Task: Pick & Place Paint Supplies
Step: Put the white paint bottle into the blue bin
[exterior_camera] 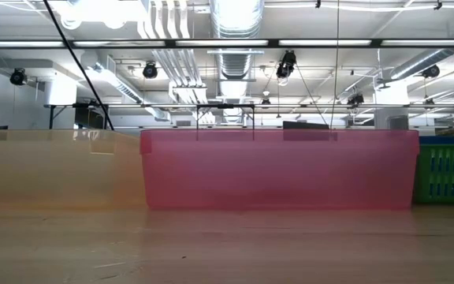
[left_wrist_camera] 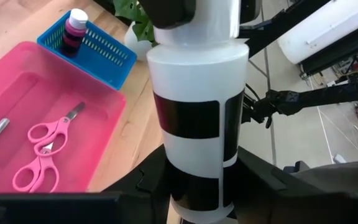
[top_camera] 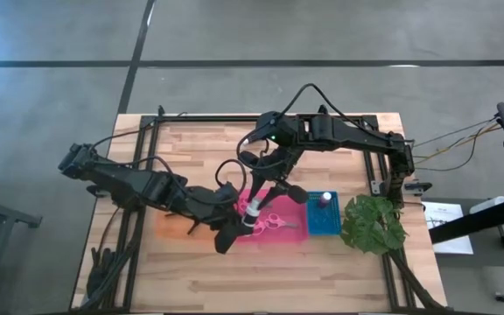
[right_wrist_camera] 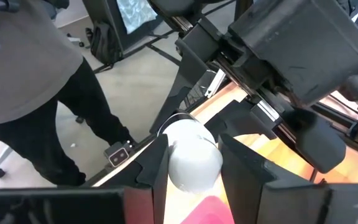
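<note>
While the left gripper (left_wrist_camera: 197, 186) clamps the base of the white paint bottle (left_wrist_camera: 197, 118), the right gripper (right_wrist_camera: 191, 163) closes narrowly around its cap, above the pink tray (top_camera: 283, 234). Pink scissors (left_wrist_camera: 42, 152) lie inside; one pink bottle (left_wrist_camera: 75, 28) stands in the blue basket (left_wrist_camera: 107, 53).

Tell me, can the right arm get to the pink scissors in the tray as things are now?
Probably not yet. The right tool is at the cap of the white bottle that the left tool holds. The scissors themselves lie uncovered in the pink tray.
</note>
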Robot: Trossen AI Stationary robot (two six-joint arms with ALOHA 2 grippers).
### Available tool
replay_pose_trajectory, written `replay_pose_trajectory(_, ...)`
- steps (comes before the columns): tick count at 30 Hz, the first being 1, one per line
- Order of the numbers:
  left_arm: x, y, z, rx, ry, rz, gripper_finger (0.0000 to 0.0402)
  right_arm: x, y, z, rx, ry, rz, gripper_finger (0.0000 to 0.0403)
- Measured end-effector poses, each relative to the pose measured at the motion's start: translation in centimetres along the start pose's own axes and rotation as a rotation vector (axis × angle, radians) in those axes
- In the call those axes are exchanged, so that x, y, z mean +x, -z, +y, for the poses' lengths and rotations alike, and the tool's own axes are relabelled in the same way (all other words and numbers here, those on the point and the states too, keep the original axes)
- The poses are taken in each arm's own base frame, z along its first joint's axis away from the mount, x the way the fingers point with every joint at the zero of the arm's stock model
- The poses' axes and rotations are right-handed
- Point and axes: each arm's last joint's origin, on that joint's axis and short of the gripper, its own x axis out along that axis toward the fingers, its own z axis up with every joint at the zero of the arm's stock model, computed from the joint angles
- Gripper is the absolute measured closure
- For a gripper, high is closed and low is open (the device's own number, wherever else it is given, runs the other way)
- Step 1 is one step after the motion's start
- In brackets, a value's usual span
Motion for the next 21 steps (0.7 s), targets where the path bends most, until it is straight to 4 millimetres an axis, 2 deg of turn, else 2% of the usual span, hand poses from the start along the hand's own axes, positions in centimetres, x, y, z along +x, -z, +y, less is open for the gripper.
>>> replay_pose_trajectory(4,-0.7,-0.1,0.0,-0.009,-0.002,-0.003,0.0218,0.0,0.0,0.0,0.002,-0.001,0.001,0.0296)
replay_pose_trajectory(8,-3.0,0.1,0.6,0.001,-0.058,0.041,0.0140,-0.1,0.1,0.3,0.018,-0.014,0.016,0.0296)
replay_pose_trajectory(11,-4.8,0.9,1.7,0.012,-0.150,0.142,0.0091,-0.7,-0.1,0.2,0.044,0.004,0.015,0.0296)
replay_pose_trajectory(15,-7.2,1.7,3.9,-0.052,-0.377,0.221,0.0060,-1.8,0.8,-0.1,0.287,0.157,0.128,0.0296)
replay_pose_trajectory(18,-7.8,1.8,5.5,-0.099,-0.536,0.205,0.0056,-2.1,2.3,0.0,0.514,0.293,0.282,0.0296)
replay_pose_trajectory(21,-8.4,1.6,6.8,-0.120,-0.595,0.190,0.0056,-2.5,3.4,0.5,0.695,0.445,0.395,0.0296)
